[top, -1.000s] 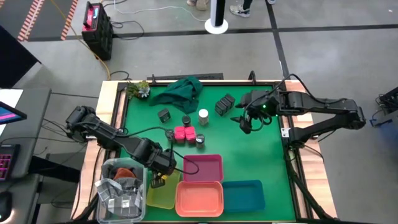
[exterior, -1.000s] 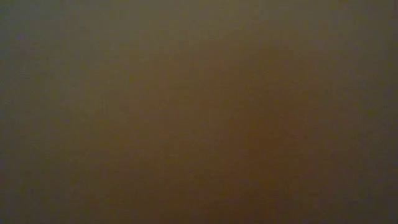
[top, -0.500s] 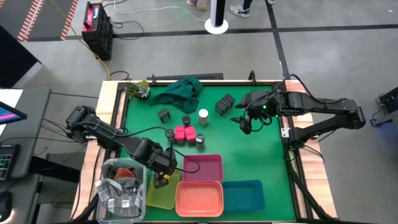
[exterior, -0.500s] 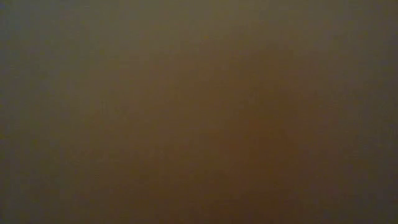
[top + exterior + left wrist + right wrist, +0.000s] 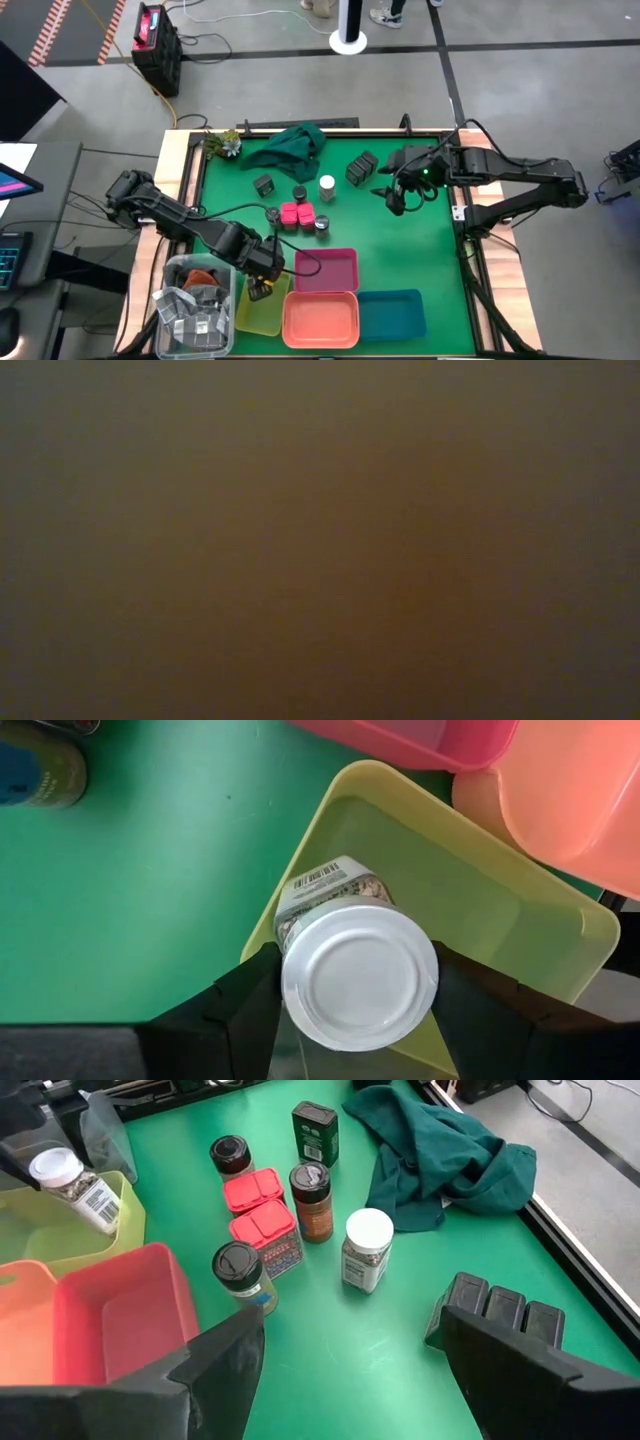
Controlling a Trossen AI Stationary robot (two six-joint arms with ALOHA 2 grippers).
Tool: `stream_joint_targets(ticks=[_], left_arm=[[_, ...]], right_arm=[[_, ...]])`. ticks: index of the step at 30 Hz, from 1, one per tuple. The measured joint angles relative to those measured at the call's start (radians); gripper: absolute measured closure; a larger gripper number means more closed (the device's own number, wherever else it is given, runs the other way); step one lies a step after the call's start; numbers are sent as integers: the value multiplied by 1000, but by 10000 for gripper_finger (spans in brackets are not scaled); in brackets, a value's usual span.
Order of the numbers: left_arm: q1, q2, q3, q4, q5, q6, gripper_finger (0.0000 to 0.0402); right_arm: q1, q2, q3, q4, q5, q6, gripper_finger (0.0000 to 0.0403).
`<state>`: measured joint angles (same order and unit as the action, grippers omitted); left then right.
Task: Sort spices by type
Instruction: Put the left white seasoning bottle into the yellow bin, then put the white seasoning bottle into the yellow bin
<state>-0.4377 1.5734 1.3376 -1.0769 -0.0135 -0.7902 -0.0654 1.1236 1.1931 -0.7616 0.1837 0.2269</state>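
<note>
Left wrist view is showing us the left gripper (image 5: pixel 352 1010) clamping a white-lidded jar (image 5: pixel 358 970) between its two dark fingers, the lid facing the camera and the jar's long axis running straight out from the wrist toward the floor of the yellow tray (image 5: pixel 470 890); the jar is hanging just over that tray's far end, and we are judging that it is not yet resting on the tray floor, so the coming move is a short lowering along that same axis before letting go. We are seeing the same jar from the right wrist view, tilted above the yellow tray (image 5: pixel 40 1220). Outward from there, the pink tray (image 5: pixel 326 268), orange tray (image 5: pixel 320 320) and blue tray (image 5: pixel 392 312) are sitting beside it along the near edge of the table. The remaining spices are waiting mid-table: a second white-lidded jar (image 5: pixel 367 1250), two pink blocks (image 5: pixel 258 1210), dark round jars (image 5: pixel 310 1201) and dark square boxes (image 5: pixel 497 1315). The right gripper (image 5: pixel 393 196) is hovering near those boxes with its fingers spread and holding nothing, nearer to that cluster than the left arm is
</note>
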Motion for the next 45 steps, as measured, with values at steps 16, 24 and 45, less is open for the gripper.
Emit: stream_joint_targets(ticks=[16, 24, 45], left_arm=[[20, -3, 4, -19, -16, 0, 103], [149, -59, 114, -68, -150, 96, 105], [674, 118, 160, 318, 38, 686, 107]], right_arm=[[0, 0, 0, 4, 0, -20, 78], [0, 0, 0, 10, 0, -18, 78], [58, -98, 24, -301, 97, 292, 78]])
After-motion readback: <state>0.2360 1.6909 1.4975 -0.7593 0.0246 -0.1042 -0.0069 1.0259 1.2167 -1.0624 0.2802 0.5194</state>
